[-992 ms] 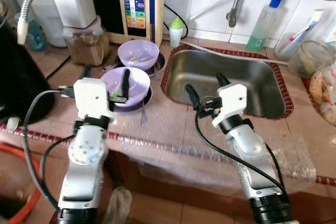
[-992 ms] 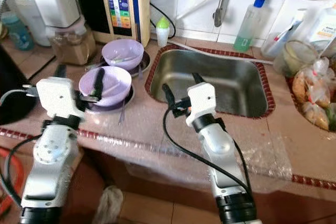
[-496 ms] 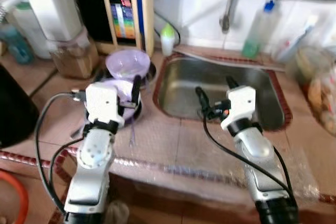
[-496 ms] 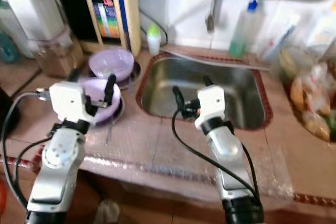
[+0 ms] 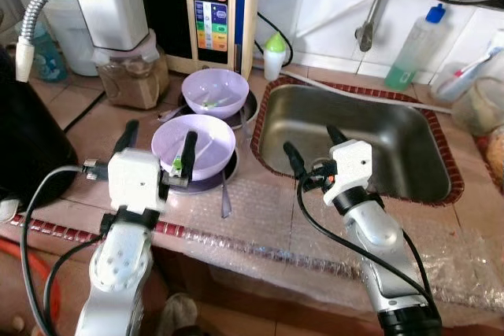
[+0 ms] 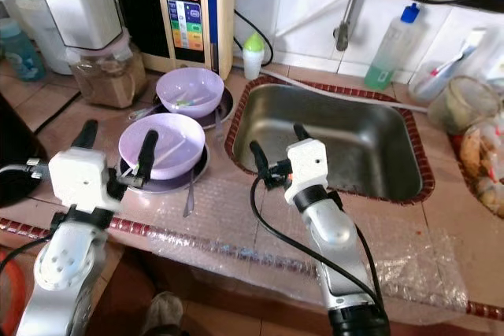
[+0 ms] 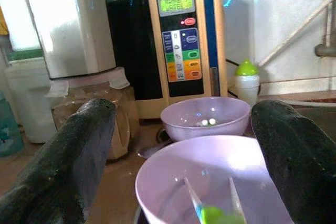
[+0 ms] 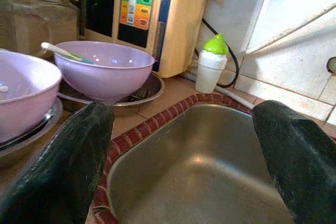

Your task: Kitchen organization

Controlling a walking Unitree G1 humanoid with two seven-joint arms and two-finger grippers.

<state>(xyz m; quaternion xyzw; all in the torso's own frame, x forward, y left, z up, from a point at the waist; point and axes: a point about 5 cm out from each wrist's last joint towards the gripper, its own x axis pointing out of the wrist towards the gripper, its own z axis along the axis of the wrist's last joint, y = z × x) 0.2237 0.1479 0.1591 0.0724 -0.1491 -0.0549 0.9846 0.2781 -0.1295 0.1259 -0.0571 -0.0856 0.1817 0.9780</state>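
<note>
Two lilac bowls sit just left of the sink (image 5: 429,186) on the counter: near bowl (image 5: 193,143) on a steel dish, far bowl (image 5: 214,90) behind it on another, closer to the water machine (image 5: 216,5). Both hold utensils; the near one looks like chopsticks with a green scrap, hard to be sure.

Left gripper (image 5: 157,147) is spread wide, one finger over the near bowl's rim, the other outside it to the left, holding nothing. Right gripper (image 5: 311,145) is also spread and empty, hovering over the sink's left edge.

Risks: closing on the thin rim could tip the near bowl and spill the utensils, or drag the steel dish along. A utensil (image 5: 224,194) lies in the dish with its handle sticking out over the rim toward the counter edge and could get knocked off. Bubble wrap (image 5: 315,226) in front of the sink may snag or slide.
</note>
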